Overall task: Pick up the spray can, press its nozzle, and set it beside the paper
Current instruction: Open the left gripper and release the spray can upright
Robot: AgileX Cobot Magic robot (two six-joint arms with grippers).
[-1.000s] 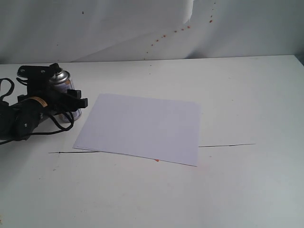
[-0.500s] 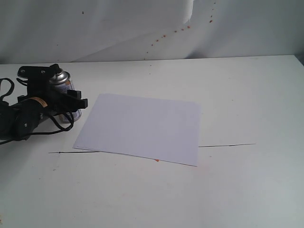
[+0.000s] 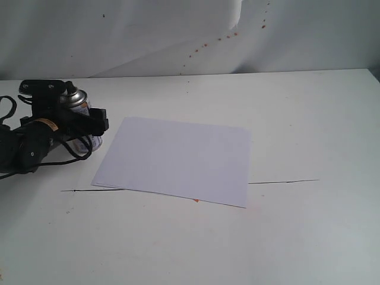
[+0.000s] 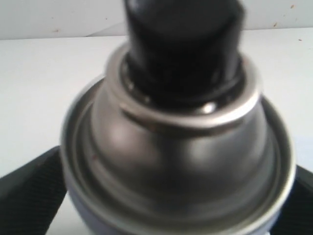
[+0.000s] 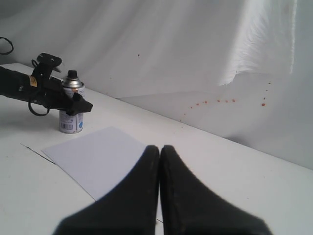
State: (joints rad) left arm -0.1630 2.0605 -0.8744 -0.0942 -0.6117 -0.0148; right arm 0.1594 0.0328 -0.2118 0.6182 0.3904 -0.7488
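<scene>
Slip risk: left fingers (image 4: 29, 191) clamp spray can (image 5: 71, 120) high, near its top. Right fingers (image 5: 137, 196) pressed together, well away.

left gripper (image 3: 83, 116) | fingers (image 3: 98, 122) around spray can (image 3: 79, 100) | paper (image 3: 178, 159) flat, just beside

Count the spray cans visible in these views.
1. The spray can stands upright on the table's left side, just left of the paper, with the left tool opening around it. None appears hidden.
</scene>
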